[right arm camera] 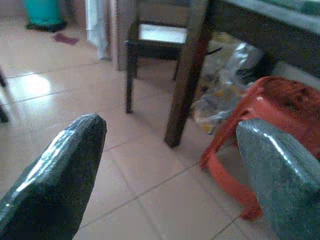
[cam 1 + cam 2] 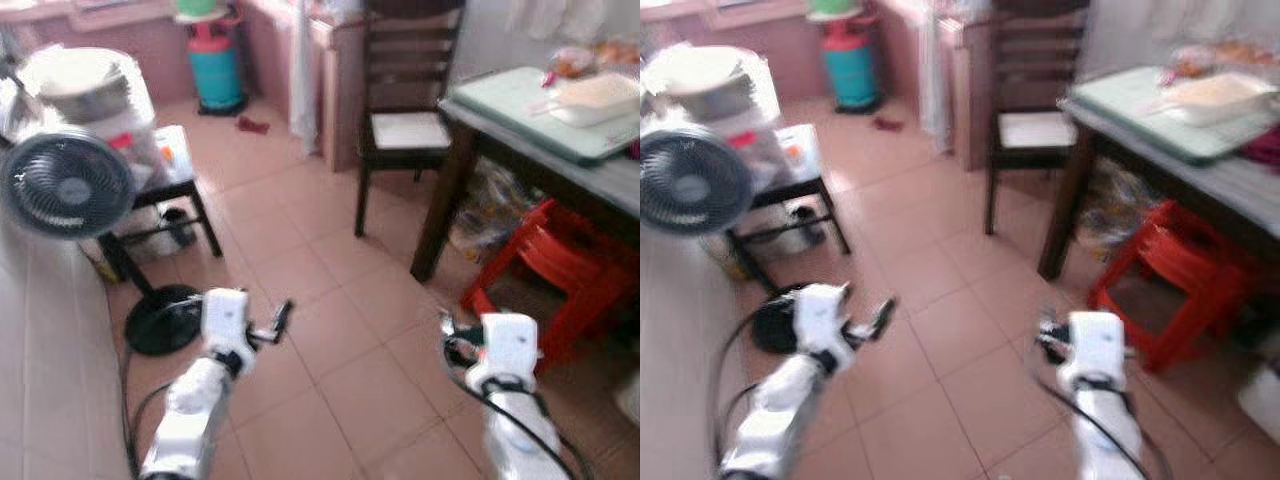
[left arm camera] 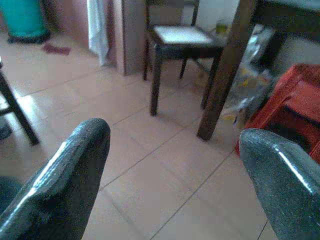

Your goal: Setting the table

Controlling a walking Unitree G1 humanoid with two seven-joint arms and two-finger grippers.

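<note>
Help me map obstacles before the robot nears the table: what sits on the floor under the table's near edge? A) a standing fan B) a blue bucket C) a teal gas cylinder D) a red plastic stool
D: the red plastic stool stands beneath the table, beside its dark leg.

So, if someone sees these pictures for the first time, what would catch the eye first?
Probably the red stool, tucked under the table on the robot's right, since its colour stands out against the pale floor. Next the dark fan on the left, and the teal gas cylinder against the far wall. Both the left gripper and the right gripper are open and hold nothing.
</note>
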